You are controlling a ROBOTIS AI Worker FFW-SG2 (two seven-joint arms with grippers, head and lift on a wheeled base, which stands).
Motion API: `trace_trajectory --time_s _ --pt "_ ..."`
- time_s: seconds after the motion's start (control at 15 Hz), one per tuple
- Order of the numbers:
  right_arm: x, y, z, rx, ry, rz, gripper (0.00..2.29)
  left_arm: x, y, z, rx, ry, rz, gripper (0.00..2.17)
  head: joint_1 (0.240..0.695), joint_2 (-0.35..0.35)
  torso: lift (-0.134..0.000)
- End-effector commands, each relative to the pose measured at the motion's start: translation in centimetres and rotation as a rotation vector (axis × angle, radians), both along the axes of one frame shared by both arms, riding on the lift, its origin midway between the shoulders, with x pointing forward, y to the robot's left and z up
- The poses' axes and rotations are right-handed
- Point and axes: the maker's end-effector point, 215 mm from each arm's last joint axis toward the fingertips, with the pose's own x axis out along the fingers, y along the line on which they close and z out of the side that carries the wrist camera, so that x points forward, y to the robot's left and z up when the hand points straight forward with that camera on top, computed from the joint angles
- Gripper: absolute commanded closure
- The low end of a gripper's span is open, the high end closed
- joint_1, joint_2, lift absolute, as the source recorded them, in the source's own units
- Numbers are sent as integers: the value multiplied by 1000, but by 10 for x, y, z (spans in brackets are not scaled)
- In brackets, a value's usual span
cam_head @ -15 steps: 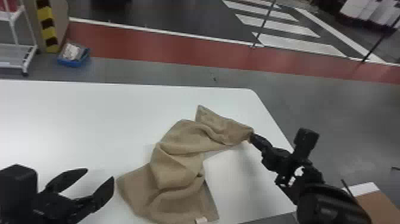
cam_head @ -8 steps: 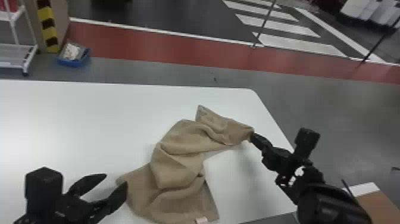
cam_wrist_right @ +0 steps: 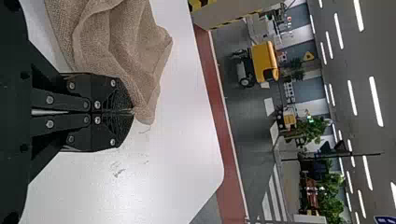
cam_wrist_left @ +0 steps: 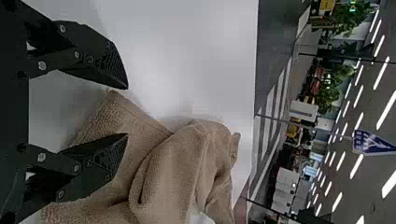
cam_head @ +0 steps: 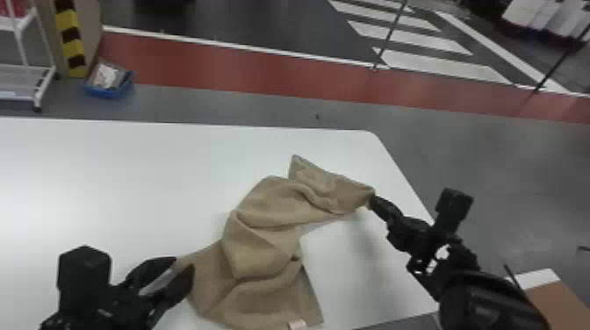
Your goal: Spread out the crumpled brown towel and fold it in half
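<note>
On the table (cam_head: 109, 184) — crumpled towel (cam_head: 263, 232), edge in right hand (cam_head: 373, 201).

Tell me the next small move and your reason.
Probably close the left end effector on the towel corner: its fingers stand open with that corner seen between them, while the right end effector pinches the towel elsewhere.
</note>
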Motion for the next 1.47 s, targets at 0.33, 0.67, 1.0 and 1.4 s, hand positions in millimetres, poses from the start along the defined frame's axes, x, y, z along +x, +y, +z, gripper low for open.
trace_trajectory --time_s 0.33,0.67,1.0,1.4 --pt "-1 -2 9 14 -19 2 1679 4 9 26 -12 -52 16 2064 695 -350 -120" --pt "-6 -13 51 -14 -49 5 1679 25 86 70 2 -137 165 2064 695 -350 -120" --pt "-28 -93 49 -41 1 -78 1679 43 180 108 27 -202 333 2064 695 -345 -120" --pt "-59 -154 40 -25 13 -178 1679 46 183 116 50 -215 343 2064 695 -350 -120"
